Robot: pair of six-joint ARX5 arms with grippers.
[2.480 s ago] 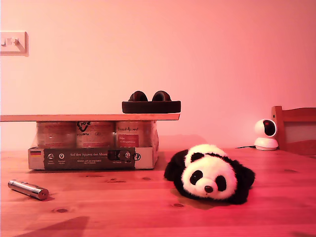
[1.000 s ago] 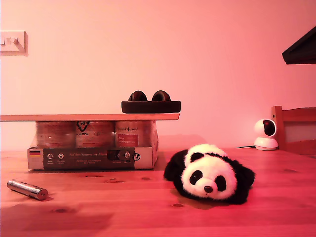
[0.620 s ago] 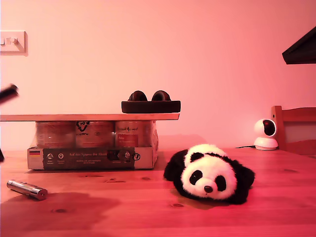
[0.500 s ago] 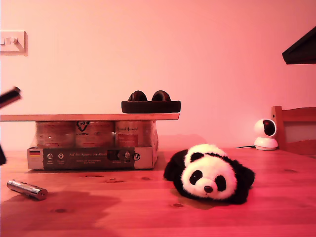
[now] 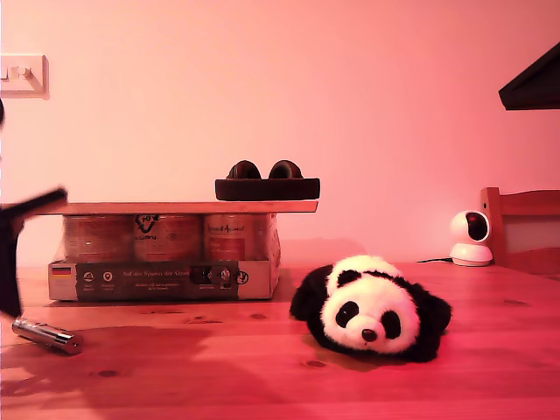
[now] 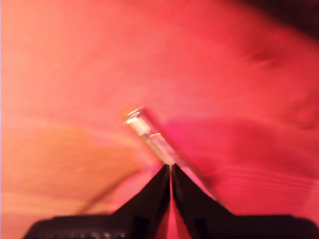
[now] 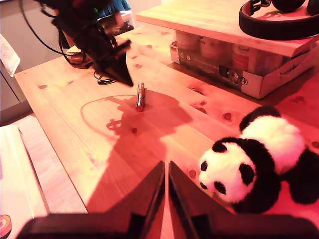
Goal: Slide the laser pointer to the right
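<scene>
The laser pointer [image 5: 48, 336], a slim silver cylinder, lies on the wooden table near the exterior view's left edge; it also shows in both wrist views [image 6: 148, 133] [image 7: 140, 95]. My first gripper [image 6: 171, 168] is shut, and its dark fingers come down just behind the pointer [image 5: 10, 293] [image 7: 126, 80], close to it. I cannot tell whether they touch it. My second gripper [image 7: 166, 165] is shut and empty, held high over the table. A dark part of that arm [image 5: 534, 83] shows at the exterior view's upper right.
A plush panda [image 5: 374, 306] [image 7: 254, 159] lies right of the table's middle in the exterior view. Behind the pointer stands a carton of jars [image 5: 166, 258] under a wooden board [image 5: 157, 208] carrying headphones [image 5: 268, 184]. A small white camera [image 5: 472, 238] and a chair back [image 5: 525, 229] stand at that view's right.
My first arm has entered from the exterior view's left edge and dropped down beside the laser pointer. Its shadow has spread over the table. The pointer has hardly moved.
</scene>
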